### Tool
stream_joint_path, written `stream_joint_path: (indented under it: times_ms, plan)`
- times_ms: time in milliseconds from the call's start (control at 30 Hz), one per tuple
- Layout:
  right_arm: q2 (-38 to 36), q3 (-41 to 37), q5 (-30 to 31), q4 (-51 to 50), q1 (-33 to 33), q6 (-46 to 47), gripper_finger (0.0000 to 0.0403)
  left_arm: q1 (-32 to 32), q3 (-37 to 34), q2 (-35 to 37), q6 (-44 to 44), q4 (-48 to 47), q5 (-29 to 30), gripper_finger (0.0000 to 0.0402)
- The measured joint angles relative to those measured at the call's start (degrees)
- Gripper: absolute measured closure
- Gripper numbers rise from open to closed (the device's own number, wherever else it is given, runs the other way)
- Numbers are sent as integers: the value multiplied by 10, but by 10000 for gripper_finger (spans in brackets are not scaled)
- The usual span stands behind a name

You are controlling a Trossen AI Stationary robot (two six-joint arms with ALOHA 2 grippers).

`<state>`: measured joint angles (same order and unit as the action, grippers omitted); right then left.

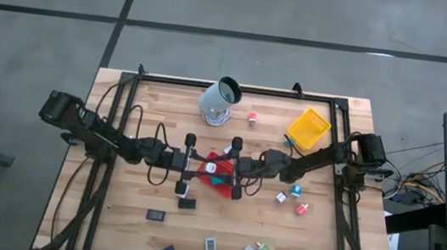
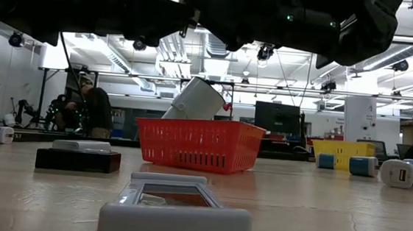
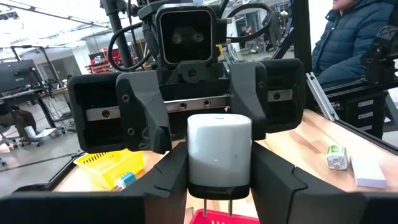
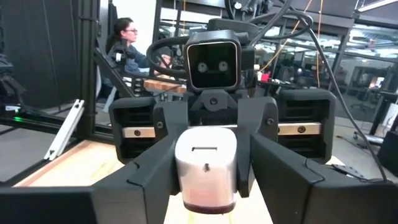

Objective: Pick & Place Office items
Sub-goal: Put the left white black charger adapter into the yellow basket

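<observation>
Looking down from above: left hand (image 1: 198, 168) and right hand (image 1: 226, 170) meeting nose to nose over the red tray (image 1: 223, 186) at mid-worktop (image 1: 149, 107), with the white plug block (image 1: 212, 168) between them. Plenty of bare wood to the near side. Pale cup (image 1: 220, 99) lying tipped just beyond on the far side, yellow tray (image 1: 309, 127) far right, loose office items (image 1: 210, 247) strewn along the near edge, well apart.

Seen level from the worktop: red tray (image 2: 198, 143) walls low, both arms hanging above, clear air over the rim for a straight drop.

Through the left wrist: left hand closed flat on the block (image 3: 219, 149) by its two broad sides, metal prongs pointing down toward the tray.

Through the right wrist: same block (image 4: 205, 168) close in front of the right hand; closure there not to be told.

Judged as a light, rigid, smooth-shelled piece, likely slippery; best pinched across the flat faces, never by the prongs. Worth minding the two hands' closeness and the tray rim below when parting.
</observation>
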<state>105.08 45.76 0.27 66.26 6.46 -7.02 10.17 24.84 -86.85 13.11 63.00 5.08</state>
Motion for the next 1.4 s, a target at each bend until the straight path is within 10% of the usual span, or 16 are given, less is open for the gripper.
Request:
stream_joint_path:
  times_ms: [300,1400]
  plan:
    - [0,0,13,0,0,-7,279,-1,2,0,-4,0,3,272]
    - [-1,23,14,-64,10,-15,279,-3,-1,0,2,0,-8,272]
